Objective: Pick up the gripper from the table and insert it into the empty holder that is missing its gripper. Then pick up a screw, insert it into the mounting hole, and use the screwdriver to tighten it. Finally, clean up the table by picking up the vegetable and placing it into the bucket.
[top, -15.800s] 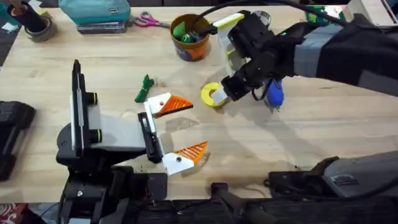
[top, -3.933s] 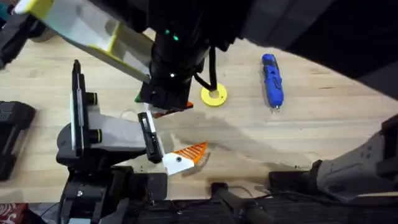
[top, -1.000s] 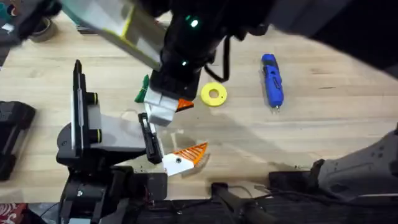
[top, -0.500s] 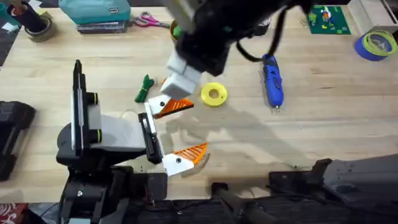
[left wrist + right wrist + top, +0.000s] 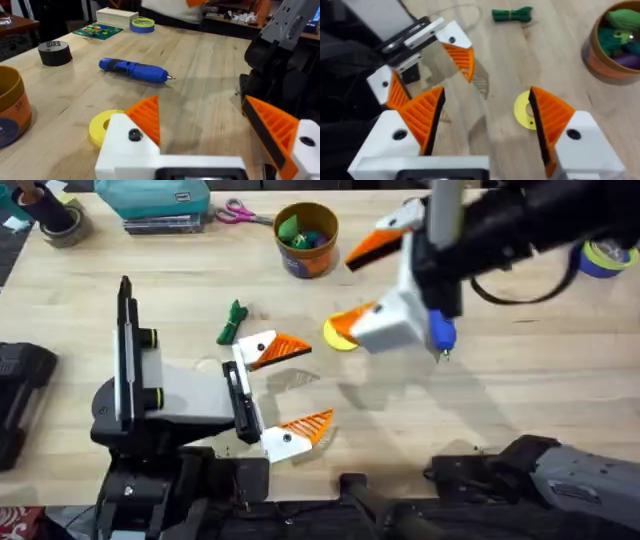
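Observation:
My left gripper is held open above the table. Both of its white holders carry orange ribbed wedges, and no loose gripper is on the table. A dark spot marks the mounting hole; I cannot tell whether a screw is in it. My right gripper hangs open and empty above the yellow disc. It covers part of the blue screwdriver, which lies flat. The green vegetable lies left of the holder. Farther back stands the orange bucket.
Toy items fill the bucket. Scissors, a teal case and a tape roll line the far edge. A black tape roll and blue tape sit at the far right. Bare wood lies at front right.
My right arm has lifted away from the left gripper's upper holder and swung right, now above the yellow disc and screwdriver. The left arm, vegetable and screwdriver have not moved.

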{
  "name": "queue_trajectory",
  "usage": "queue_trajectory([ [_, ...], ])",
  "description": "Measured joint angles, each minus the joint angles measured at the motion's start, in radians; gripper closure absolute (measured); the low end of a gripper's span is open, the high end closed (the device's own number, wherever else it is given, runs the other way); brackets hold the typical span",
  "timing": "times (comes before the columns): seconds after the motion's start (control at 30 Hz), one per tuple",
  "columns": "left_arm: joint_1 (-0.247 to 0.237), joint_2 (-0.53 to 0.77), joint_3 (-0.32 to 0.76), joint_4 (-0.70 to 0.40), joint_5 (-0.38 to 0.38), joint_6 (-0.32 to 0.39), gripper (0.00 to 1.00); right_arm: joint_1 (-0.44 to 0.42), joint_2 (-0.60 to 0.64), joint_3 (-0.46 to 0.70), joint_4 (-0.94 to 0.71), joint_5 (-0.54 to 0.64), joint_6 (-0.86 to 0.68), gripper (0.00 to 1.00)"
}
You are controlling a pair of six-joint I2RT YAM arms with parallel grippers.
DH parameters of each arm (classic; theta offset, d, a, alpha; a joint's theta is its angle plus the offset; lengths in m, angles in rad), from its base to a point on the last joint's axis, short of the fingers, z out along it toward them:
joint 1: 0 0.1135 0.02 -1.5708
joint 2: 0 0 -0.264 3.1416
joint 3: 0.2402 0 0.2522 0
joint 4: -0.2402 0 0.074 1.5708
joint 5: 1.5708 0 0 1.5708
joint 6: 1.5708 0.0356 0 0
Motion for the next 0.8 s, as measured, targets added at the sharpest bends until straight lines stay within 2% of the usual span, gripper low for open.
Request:
queue_trajectory([
  [0.2,0.000,0.000,0.000,0.000,0.000,0.000,0.015,-0.130,-0.075,-0.173,0.019,-0.236,-0.205,0.004],
  [0.37,0.000,0.000,0.000,0.000,0.000,0.000,0.015,-0.216,-0.120,-0.338,0.081,-0.378,-0.402,0.005],
  [0.53,0.000,0.000,0.000,0.000,0.000,0.000,0.015,-0.271,-0.135,-0.460,0.176,-0.465,-0.528,0.004],
  [0.8,0.000,0.000,0.000,0.000,0.000,0.000,0.015,-0.284,-0.135,-0.482,0.201,-0.493,-0.583,0.004],
])
